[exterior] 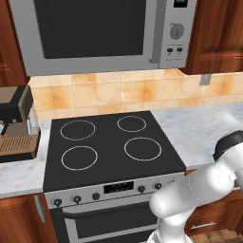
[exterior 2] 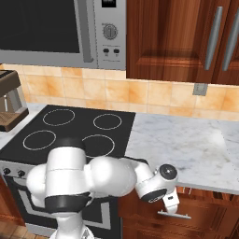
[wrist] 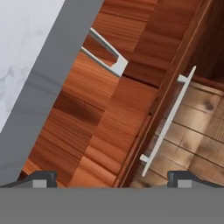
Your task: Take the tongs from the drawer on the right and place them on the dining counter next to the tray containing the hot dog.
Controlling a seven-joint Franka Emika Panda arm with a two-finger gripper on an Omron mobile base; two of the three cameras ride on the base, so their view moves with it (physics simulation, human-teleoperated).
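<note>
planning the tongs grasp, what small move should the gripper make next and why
Probably ease the gripper forward toward the tongs in the open drawer and line the fingers up across them. In the hand view the drawer looks open, both fingertips stand wide apart with nothing between them, and the tongs sit well ahead of them, so no grasp is possible yet.

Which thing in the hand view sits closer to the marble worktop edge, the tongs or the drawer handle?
The tongs in the open drawer, right below the marble worktop and its grey edge. The long drawer handle sits further off, towards the wooden floor. The gripper is open, holding nothing.
</note>
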